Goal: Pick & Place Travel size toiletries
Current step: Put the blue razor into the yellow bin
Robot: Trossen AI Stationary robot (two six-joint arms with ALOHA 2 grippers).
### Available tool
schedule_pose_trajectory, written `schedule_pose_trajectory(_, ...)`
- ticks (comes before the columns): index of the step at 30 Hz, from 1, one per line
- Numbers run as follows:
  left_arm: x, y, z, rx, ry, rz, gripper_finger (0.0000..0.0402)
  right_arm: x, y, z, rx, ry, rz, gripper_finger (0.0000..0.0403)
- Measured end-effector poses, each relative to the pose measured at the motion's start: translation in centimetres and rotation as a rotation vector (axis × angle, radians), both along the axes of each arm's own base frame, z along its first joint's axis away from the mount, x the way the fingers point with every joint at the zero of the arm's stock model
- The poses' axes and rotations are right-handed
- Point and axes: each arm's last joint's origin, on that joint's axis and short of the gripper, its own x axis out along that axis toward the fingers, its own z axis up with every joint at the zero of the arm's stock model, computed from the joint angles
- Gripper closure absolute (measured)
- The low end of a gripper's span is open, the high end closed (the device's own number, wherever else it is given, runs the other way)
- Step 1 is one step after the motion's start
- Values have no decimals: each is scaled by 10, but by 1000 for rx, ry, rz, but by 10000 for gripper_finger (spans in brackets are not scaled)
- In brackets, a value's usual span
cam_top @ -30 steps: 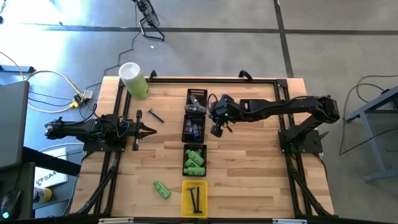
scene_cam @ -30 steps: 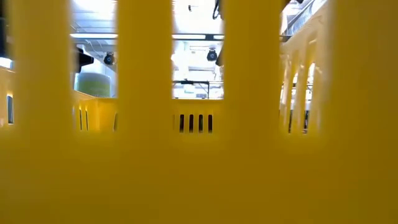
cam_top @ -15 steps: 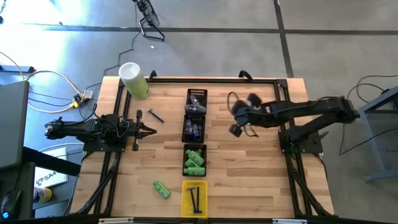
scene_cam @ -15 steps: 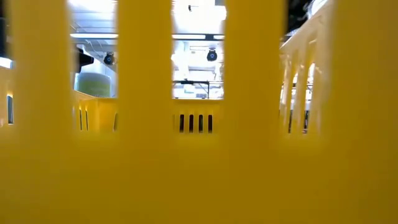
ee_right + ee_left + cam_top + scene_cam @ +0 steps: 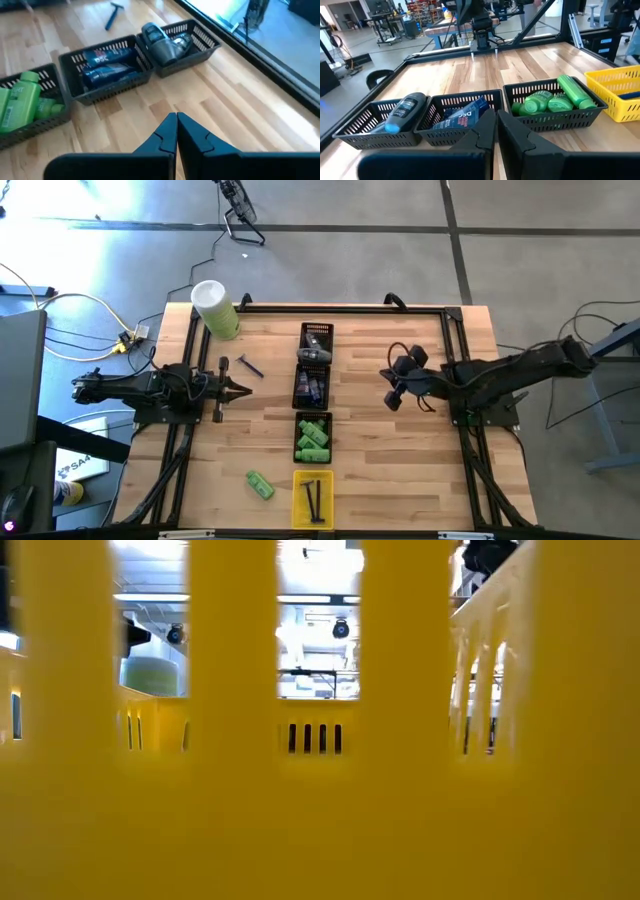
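Observation:
Three black trays sit in a row down the table's middle. The far tray [image 5: 317,341] holds grey-blue pieces [image 5: 161,40], the middle one [image 5: 310,385] dark blue tubes [image 5: 105,67], and the near one [image 5: 313,438] bright green bottles [image 5: 550,101]. A yellow tray [image 5: 313,500] at the near edge holds thin dark sticks. One green bottle [image 5: 260,485] lies on its side on the wood left of the yellow tray. A dark razor [image 5: 246,365] lies on the table near my left gripper [image 5: 246,389], which waits shut at the left. My right gripper [image 5: 392,396] hovers shut and empty right of the trays.
A big pale-green cylinder with a white top [image 5: 215,308] stands at the far left corner. Black frame rails [image 5: 455,330] run along the table's edges. Bare wood [image 5: 400,460] lies right of the trays. The low view looks out through the yellow tray's slats [image 5: 230,660].
My right gripper has drawn back from beside the middle black tray toward the table's right edge. It has sunk a little and rolled, and it has stayed shut with nothing in it. The trays and toiletries have kept still.

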Motion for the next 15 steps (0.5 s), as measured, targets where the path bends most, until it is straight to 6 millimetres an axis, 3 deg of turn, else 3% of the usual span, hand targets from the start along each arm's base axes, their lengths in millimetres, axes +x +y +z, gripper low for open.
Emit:
schedule_pose_trajectory(6,0,0,0,-64,-3,6,387,-14,-1,-30,-17,-175,172,401)
schedule_pose_trajectory(15,0,0,1,-155,-9,11,387,-33,-16,-54,-54,-489,406,401)
